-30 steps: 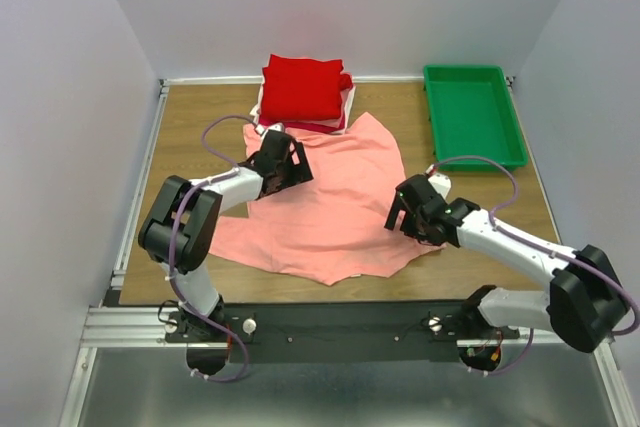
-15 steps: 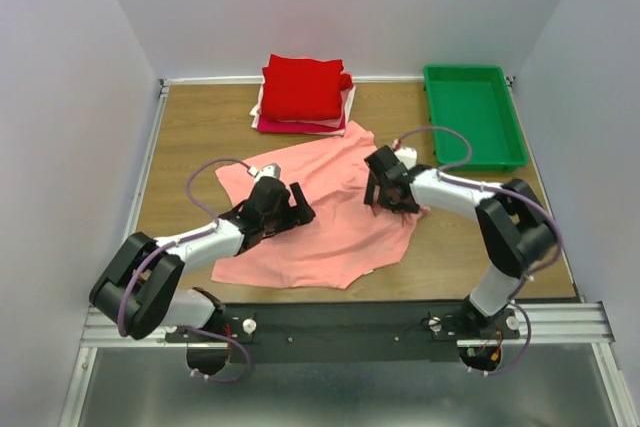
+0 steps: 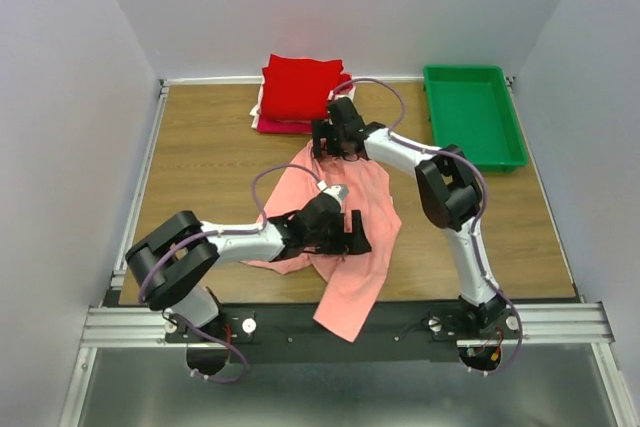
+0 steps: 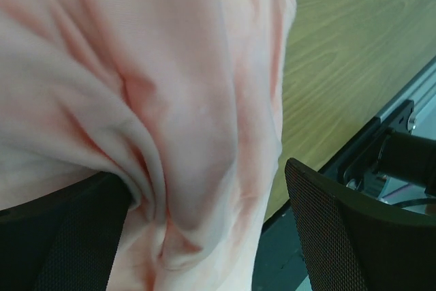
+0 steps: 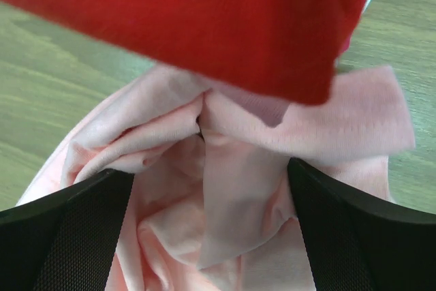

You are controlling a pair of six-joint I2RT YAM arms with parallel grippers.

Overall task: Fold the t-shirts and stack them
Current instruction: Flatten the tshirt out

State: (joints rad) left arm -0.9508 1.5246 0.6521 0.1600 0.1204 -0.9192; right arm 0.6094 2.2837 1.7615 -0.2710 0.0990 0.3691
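The salmon-pink t-shirt (image 3: 372,199) lies bunched in a long strip from the stack down the table's middle, its lower end hanging over the front edge. My left gripper (image 3: 350,237) sits in its middle. In the left wrist view the jaws (image 4: 208,175) stand apart, with the shirt (image 4: 170,86) beneath and between them. My right gripper (image 3: 328,142) is at the shirt's far end, against the folded bright red t-shirt (image 3: 300,87). Its jaws (image 5: 209,168) stand apart with bunched pink cloth (image 5: 238,189) between them, under the red shirt (image 5: 204,18). White and magenta edges (image 3: 268,127) show beneath the red one.
A green plastic tray (image 3: 465,70) stands at the back right. The wooden table (image 4: 340,46) and its front metal rail (image 4: 402,155) show to the right of the left gripper. White walls close in the left, back and right sides.
The right gripper has swung left and far back to the red stack. The left gripper has moved right toward the centre. The shirt went from spread flat to a bunched strip hanging over the front edge.
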